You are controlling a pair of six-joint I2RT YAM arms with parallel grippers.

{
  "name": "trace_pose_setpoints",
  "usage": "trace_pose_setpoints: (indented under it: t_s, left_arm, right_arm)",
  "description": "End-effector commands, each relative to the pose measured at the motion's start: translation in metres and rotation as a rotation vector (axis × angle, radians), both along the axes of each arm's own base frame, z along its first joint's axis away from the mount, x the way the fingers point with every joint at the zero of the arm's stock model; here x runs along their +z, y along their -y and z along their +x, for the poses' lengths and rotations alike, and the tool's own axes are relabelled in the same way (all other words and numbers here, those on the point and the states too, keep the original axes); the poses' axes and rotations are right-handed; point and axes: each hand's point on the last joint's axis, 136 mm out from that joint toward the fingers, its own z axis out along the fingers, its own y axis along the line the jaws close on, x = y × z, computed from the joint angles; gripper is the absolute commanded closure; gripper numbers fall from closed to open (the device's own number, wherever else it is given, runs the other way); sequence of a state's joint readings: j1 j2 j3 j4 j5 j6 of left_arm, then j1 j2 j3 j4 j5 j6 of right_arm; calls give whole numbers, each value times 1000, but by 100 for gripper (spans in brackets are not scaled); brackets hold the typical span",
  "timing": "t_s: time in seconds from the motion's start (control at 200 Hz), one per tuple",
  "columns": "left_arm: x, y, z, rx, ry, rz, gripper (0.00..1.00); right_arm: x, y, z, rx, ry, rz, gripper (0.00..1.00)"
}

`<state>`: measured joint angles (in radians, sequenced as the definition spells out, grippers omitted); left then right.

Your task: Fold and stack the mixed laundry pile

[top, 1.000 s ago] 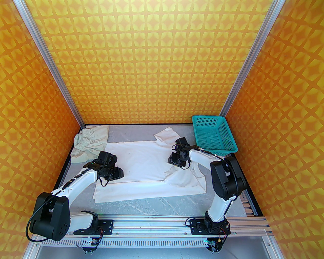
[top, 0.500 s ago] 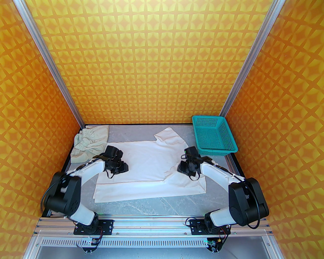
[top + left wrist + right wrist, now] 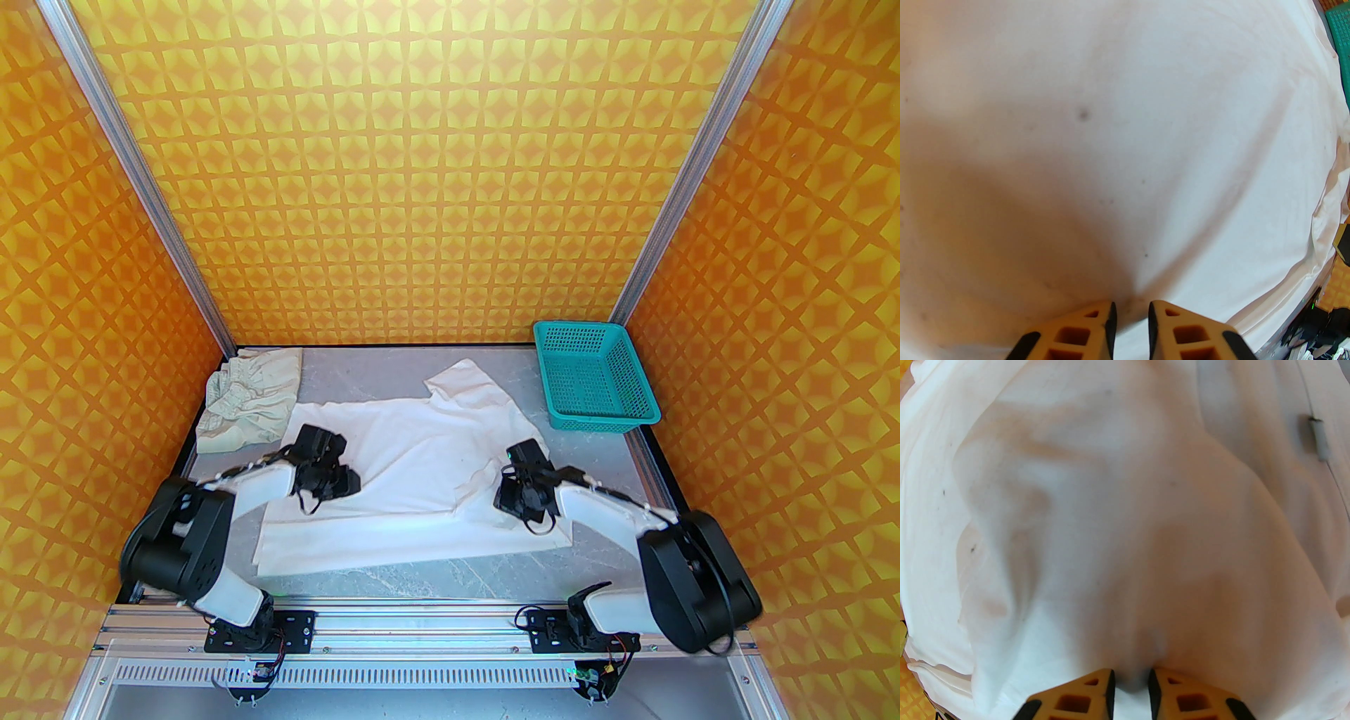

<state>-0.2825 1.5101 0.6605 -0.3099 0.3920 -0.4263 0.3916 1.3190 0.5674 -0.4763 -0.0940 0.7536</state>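
2 pinches on: left tool (image 3: 1131, 306) and right tool (image 3: 1131, 673) each clamp a pucker of the white shirt (image 3: 408, 450), spread on the table (image 3: 457, 580) beneath them. Lift evenly, together, low.

Puckered folds, left claw (image 3: 1131, 308) pinching white shirt (image 3: 1118, 140), teal basket (image 3: 1341, 31) top right

Large white short-sleeved cloth shirt (image 3: 408, 450) lay spread mostly flat across table (image 3: 485, 566) middle, wrinkled, one sleeve angled toward far right, right side rumpled, hem along near edge. Beige-cream cloth piece with gathered elastic band (image 3: 246, 404) lay bunched in far left corner, just beside shirt's far-left corner.
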Motion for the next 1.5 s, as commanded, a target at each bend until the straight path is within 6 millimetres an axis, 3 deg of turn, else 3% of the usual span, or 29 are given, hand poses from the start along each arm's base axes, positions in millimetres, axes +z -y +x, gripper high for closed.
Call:
trace_pose_setpoints:
  t_s: [0.0,0.115,0.26,0.44,0.565,0.685,0.805,0.95,1.12,1.325,1.495]
  left_arm:
    - [-15,-10,-40,13,-113,27,77]
    - [-7,-13,-50,24,-98,21,76]
    - [-1,-13,-49,26,-79,15,74]
    - [17,-6,-24,16,-34,13,72]
    - [30,1,3,7,6,7,72]
    - [33,9,26,-4,21,6,72]
    - [27,15,40,-15,16,9,73]
    - [13,22,40,-30,-9,16,73]
    - [-1,24,19,-43,-47,21,73]
    - [-6,18,-16,-28,-70,15,73]
    - [-3,14,-27,-13,-63,6,72]
  right_arm:
    - [-30,19,-70,-58,-211,-60,76]
    - [-19,16,-88,-69,-194,-38,79]
    - [8,21,-87,-83,-128,-45,79]
    - [56,9,-56,-39,-18,-31,76]
    - [71,-12,-22,24,38,-16,76]
    - [62,-22,6,58,33,-59,73]
    - [38,-23,17,35,6,-57,75]
    - [10,-15,2,9,-43,-70,75]
    - [-10,-5,-28,-26,-103,-58,75]
    - [-11,12,-72,-73,-155,-32,74]
    - [3,16,-81,-84,-131,-12,74]
